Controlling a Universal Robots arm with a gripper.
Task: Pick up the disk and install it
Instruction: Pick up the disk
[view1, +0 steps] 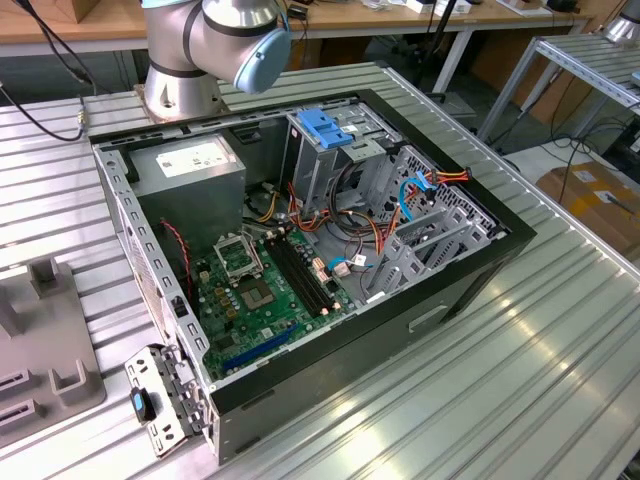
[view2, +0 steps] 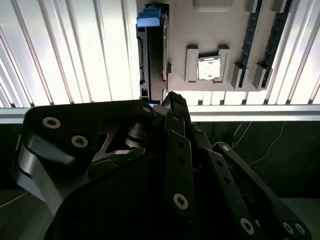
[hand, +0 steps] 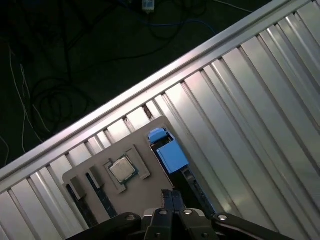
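Observation:
The disk (hand: 171, 154) stands on edge in a slot of a grey fixture plate (hand: 145, 176). Its blue plastic end faces up and its thin dark body runs back toward my fingers. It is also in the second wrist view, disk (view2: 149, 18), at the plate's (view2: 180, 45) edge. My gripper (hand: 172, 196) hangs above the plate, just beside the disk's near end. The black fingers are pressed together with nothing between them. The gripper (view2: 171, 97) looks shut in the second wrist view too.
A processor chip (hand: 122, 169) sits in a pocket of the plate. An open computer case (view1: 470, 285) lies on the ribbed metal table (view1: 540, 380). It has a drive cage with a blue latch (view1: 325, 127), a grey power supply (view1: 190, 162) and loose cables. The arm's base (view1: 180, 85) stands behind it. Beyond the table's edge are dark floor and cords.

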